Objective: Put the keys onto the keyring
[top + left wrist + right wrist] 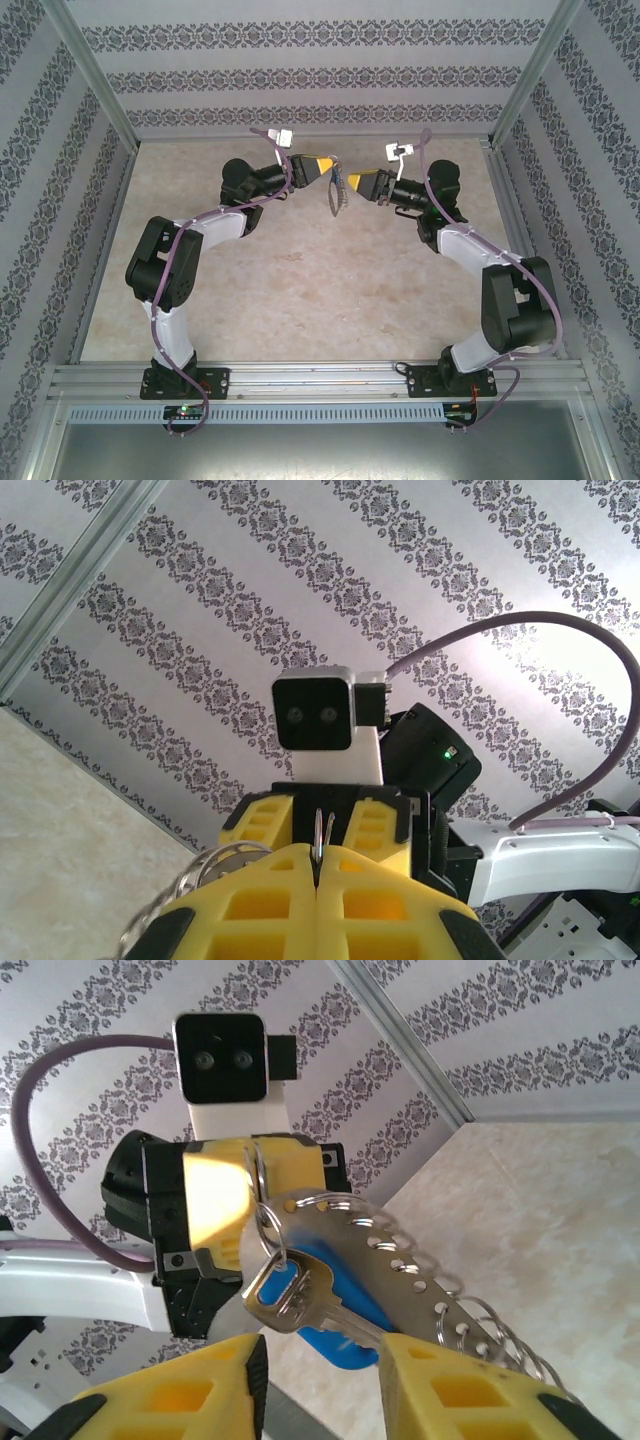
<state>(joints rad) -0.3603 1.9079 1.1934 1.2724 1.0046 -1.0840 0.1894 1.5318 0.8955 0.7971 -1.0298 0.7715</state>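
No readable text, labels, brands or numbers anywhere.

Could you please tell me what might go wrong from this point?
1. The right gripper stands open just short of the keys, which dangle from a small ring on the keyring; if that ring is not threaded through, they could drop.
2. The left gripper pinches the keyring's thin edge, so it may twist or slip.
3. The chain hangs near the right fingers and could snag.

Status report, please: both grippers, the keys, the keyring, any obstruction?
Left gripper shut on keyring, held in the air. Right gripper open, keys just beyond its fingers, apparently hanging from keyring. No obstruction seen.
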